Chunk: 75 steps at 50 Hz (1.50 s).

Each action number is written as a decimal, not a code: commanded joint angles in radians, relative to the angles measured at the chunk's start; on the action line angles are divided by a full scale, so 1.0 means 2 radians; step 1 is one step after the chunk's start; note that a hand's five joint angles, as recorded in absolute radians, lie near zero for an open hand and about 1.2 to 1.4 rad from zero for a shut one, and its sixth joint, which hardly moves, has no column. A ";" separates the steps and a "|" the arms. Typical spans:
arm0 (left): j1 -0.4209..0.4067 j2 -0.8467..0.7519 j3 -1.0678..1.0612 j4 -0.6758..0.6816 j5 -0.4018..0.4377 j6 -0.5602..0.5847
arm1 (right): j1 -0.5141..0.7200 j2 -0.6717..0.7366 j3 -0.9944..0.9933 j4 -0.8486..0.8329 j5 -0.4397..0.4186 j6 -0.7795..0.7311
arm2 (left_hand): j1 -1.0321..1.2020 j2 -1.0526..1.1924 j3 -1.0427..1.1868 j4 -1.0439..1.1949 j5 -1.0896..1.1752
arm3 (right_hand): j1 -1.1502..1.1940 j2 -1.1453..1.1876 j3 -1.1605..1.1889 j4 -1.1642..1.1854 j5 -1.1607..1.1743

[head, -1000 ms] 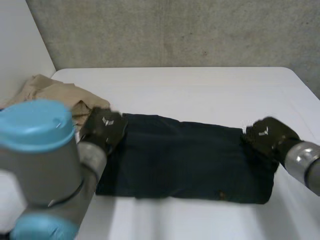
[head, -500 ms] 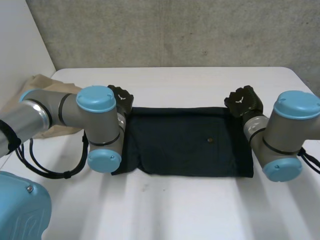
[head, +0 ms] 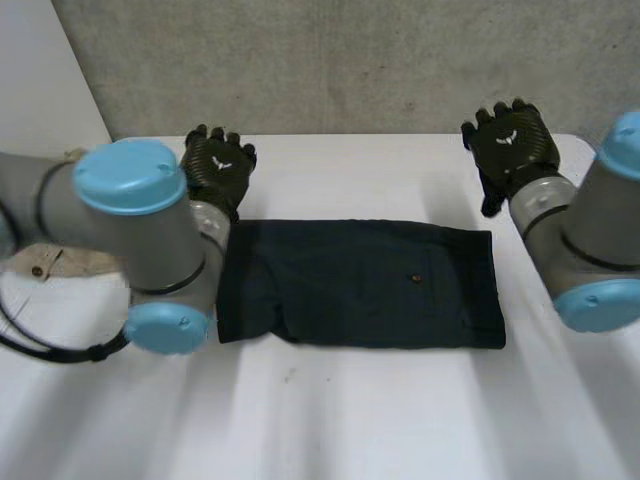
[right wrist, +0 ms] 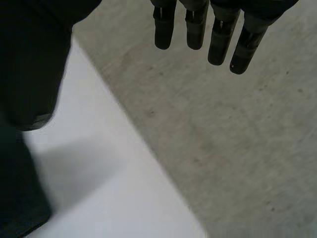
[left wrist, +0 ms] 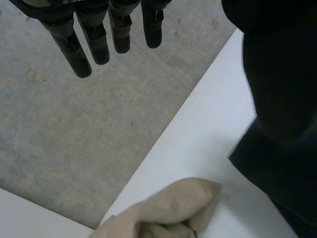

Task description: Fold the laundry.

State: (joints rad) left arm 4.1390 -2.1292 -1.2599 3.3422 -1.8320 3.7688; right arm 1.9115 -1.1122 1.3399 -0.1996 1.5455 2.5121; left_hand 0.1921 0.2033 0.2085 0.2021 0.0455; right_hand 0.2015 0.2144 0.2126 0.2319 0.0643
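The dark cloth (head: 360,285) lies flat in the middle of the white table (head: 400,420). It is a neat, long shape. Its long side runs from 9 o'clock to 3 o'clock. A small button (head: 417,279) sits on top, a bit toward 3 o'clock.

The left hand (head: 218,170) is at 11 o'clock from the dark cloth, near its far corner. The right hand (head: 512,148) is at 1 o'clock, a bit farther off from its own far corner. Neither hand touches the cloth. The left hand's fingers (left wrist: 72,49) are straight and hold nothing. The right hand's fingers (right wrist: 195,29) are straight and hold nothing too. Both sets of fingers point at the grey wall (head: 350,60).

So the cloth lies toward 6 o'clock from both hands. I think the next fold brings one short end over to the other. Each hand is about as near to its own end, so either could start. It must first come down toward 6 o'clock.

There is bare table at 12 o'clock and at 6 o'clock of the cloth. At 9 o'clock a tan cloth (left wrist: 168,210) lies near the table's edge, so there is less room there. It looks like more washing. The left arm (head: 130,230) hangs over the 9 o'clock end.
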 commanded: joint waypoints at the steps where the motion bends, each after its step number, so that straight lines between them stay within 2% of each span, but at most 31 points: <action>1: 0.001 0.113 -0.171 -0.008 0.012 -0.064 | -0.035 -0.065 0.088 0.154 -0.029 0.019 | 0.113 0.107 0.105 0.108 0.099 | -0.013 -0.020 -0.019 -0.029 -0.032; 5: -0.001 0.127 -0.223 -0.025 0.018 -0.106 | -0.054 -0.099 0.156 0.148 -0.066 0.026 | 0.130 0.124 0.121 0.125 0.116 | 0.006 0.000 0.001 -0.009 -0.012; 11: 0.005 0.117 -0.249 -0.029 0.058 -0.161 | -0.068 -0.104 0.246 0.065 -0.108 0.079 | 0.130 0.124 0.121 0.125 0.116 | 0.103 0.097 0.098 0.088 0.084; 16: 0.012 0.072 -0.237 -0.007 0.061 -0.168 | -0.068 -0.103 0.274 0.020 -0.115 0.102 | 0.131 0.125 0.123 0.126 0.117 | 0.103 0.097 0.098 0.088 0.085; 22: 0.032 0.044 -0.221 0.021 0.063 -0.168 | -0.068 -0.091 0.281 0.007 -0.116 0.104 | 0.157 0.152 0.149 0.152 0.143 | 0.090 0.084 0.084 0.075 0.071; 27: 0.034 0.020 -0.203 0.024 0.062 -0.167 | -0.068 -0.075 0.284 -0.012 -0.115 0.104 | 0.288 0.282 0.280 0.283 0.274 | 0.093 0.086 0.087 0.078 0.074; 28: 0.035 0.015 -0.198 0.024 0.062 -0.166 | -0.068 -0.075 0.286 -0.017 -0.115 0.104 | 0.393 0.387 0.385 0.388 0.379 | 0.094 0.088 0.089 0.079 0.076; 30: 0.035 0.012 -0.192 0.024 0.059 -0.165 | -0.068 -0.074 0.288 -0.024 -0.114 0.103 | 0.533 0.527 0.524 0.528 0.519 | 0.094 0.088 0.089 0.079 0.076; 32: 0.035 0.005 -0.185 0.024 0.055 -0.163 | -0.068 -0.074 0.290 -0.031 -0.113 0.102 | 0.602 0.596 0.594 0.597 0.588 | 0.094 0.088 0.089 0.079 0.076; 39: 0.044 -0.002 -0.169 0.025 0.047 -0.153 | -0.066 -0.067 0.290 -0.032 -0.112 0.102 | 0.602 0.596 0.594 0.597 0.588 | 0.099 0.092 0.093 0.084 0.080; 47: 0.068 -0.002 -0.154 0.028 0.047 -0.115 | -0.063 -0.057 0.289 -0.037 -0.113 0.098 | 0.602 0.596 0.594 0.597 0.588 | 0.116 0.110 0.111 0.101 0.098; 55: 0.070 -0.001 -0.156 0.063 0.039 -0.095 | -0.063 -0.041 0.285 -0.056 -0.109 0.095 | 0.602 0.596 0.594 0.597 0.588 | 0.157 0.151 0.152 0.142 0.139; 56: 0.070 0.000 -0.157 0.064 0.039 -0.094 | -0.063 -0.041 0.284 -0.057 -0.109 0.095 | 0.591 0.585 0.582 0.586 0.577 | 0.163 0.157 0.158 0.148 0.145; 57: 0.068 0.000 -0.162 0.064 0.042 -0.091 | -0.063 -0.041 0.283 -0.057 -0.109 0.095 | 0.439 0.434 0.431 0.434 0.425 | 0.174 0.167 0.168 0.158 0.155; 59: 0.065 0.001 -0.168 0.064 0.042 -0.085 | -0.063 -0.038 0.282 -0.058 -0.109 0.095 | 0.245 0.239 0.237 0.240 0.231 | 0.177 0.170 0.171 0.161 0.158; 61: 0.060 0.005 -0.176 0.063 0.041 -0.074 | -0.063 -0.035 0.280 -0.058 -0.109 0.095 | 0.156 0.151 0.148 0.151 0.142 | 0.181 0.175 0.175 0.166 0.162; 64: 0.053 0.008 -0.182 0.062 0.038 -0.057 | -0.063 -0.032 0.278 -0.058 -0.109 0.095 | 0.108 0.102 0.099 0.103 0.094 | 0.206 0.199 0.200 0.191 0.187; 68: 0.040 0.017 -0.188 0.062 0.036 -0.054 | -0.063 -0.031 0.277 -0.060 -0.109 0.095 | 0.106 0.100 0.098 0.101 0.092 | 0.256 0.249 0.250 0.241 0.237; 71: 0.039 0.032 -0.194 0.062 0.036 -0.055 | -0.065 -0.031 0.277 -0.067 -0.109 0.095 | 0.106 0.100 0.098 0.101 0.092 | 0.385 0.378 0.379 0.370 0.366; 74: 0.038 0.054 -0.200 0.062 0.036 -0.058 | -0.065 -0.031 0.276 -0.077 -0.107 0.092 | 0.106 0.100 0.098 0.101 0.092 | 0.594 0.588 0.589 0.579 0.576; 75: 0.038 0.059 -0.201 0.062 0.036 -0.059 | -0.067 -0.031 0.276 -0.079 -0.105 0.085 | 0.106 0.100 0.098 0.101 0.092 | 0.597 0.591 0.592 0.582 0.579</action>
State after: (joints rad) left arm 4.2214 -2.0787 -1.6422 3.4665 -1.7598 3.6595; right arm 1.7839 -1.1739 1.8935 -0.3315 1.3281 2.7007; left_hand 0.4169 0.3960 0.3968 0.3864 0.2080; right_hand 0.6938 0.9214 0.9152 0.9155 0.6970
